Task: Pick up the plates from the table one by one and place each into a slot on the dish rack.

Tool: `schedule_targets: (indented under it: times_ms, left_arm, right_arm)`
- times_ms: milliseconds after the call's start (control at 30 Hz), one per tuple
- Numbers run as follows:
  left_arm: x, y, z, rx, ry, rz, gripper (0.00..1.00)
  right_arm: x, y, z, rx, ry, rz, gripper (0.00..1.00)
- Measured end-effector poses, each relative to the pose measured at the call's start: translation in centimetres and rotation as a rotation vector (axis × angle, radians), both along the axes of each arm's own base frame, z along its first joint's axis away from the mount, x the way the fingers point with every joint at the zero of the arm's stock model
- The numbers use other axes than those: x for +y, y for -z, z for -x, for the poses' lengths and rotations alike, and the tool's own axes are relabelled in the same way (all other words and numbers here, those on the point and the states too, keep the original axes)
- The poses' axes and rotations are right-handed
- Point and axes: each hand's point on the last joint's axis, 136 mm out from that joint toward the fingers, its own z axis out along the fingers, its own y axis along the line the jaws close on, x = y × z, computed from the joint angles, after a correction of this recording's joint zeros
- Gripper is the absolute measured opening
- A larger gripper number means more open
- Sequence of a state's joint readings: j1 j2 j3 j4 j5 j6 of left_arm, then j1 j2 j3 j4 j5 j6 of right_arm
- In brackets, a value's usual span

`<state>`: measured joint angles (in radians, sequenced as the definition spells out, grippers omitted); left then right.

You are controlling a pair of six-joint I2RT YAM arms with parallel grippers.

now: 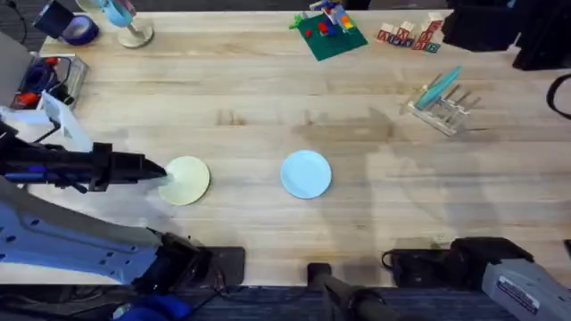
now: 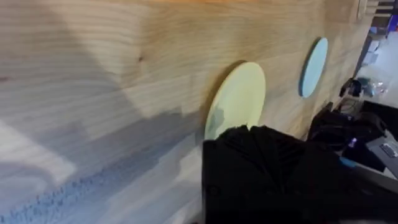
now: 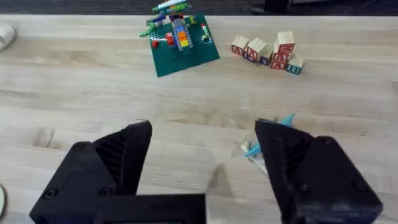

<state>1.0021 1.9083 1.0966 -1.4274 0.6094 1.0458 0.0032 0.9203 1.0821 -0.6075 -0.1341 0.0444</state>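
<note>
A pale cream-yellow plate (image 1: 186, 181) (image 2: 239, 99) lies flat on the table (image 1: 268, 98) at the front left. My left gripper (image 1: 161, 169) reaches in from the left and sits at that plate's left rim. A light blue plate (image 1: 306, 173) (image 2: 314, 66) lies flat near the table's middle. The clear dish rack (image 1: 443, 109) stands at the right rear with a teal plate (image 1: 440, 86) (image 3: 286, 119) upright in it. My right gripper (image 3: 202, 134) is open and holds nothing, hovering high over bare wood at the near edge.
A green brick baseplate (image 1: 328, 34) (image 3: 183, 46) and wooden letter blocks (image 1: 410, 36) (image 3: 267, 53) sit along the far edge. A round-based stand (image 1: 134, 34) and clutter (image 1: 45, 76) occupy the far left. Bare wood lies between the blue plate and the rack.
</note>
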Motion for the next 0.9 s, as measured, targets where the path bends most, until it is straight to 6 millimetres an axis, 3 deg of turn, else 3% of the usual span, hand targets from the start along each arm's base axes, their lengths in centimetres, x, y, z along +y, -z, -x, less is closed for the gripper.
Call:
schedule_targets:
  times_ms: [267,733,900]
  left_arm:
    - [-0.7,0.3,-0.8,-0.011,0.061,-0.024,0.038]
    - [0.3,1.4,-1.1,-0.03,0.083,-0.092,0.038]
    - [-0.3,3.0,-0.7,0.089,0.065,0.003,0.038]
  right_arm:
    - [0.0,0.0,0.0,-0.003,-0.008,0.014,0.995]
    - [0.0,0.0,0.0,-0.008,-0.022,0.039,0.996]
    - [0.0,0.0,0.0,-0.008,-0.022,0.039,0.996]
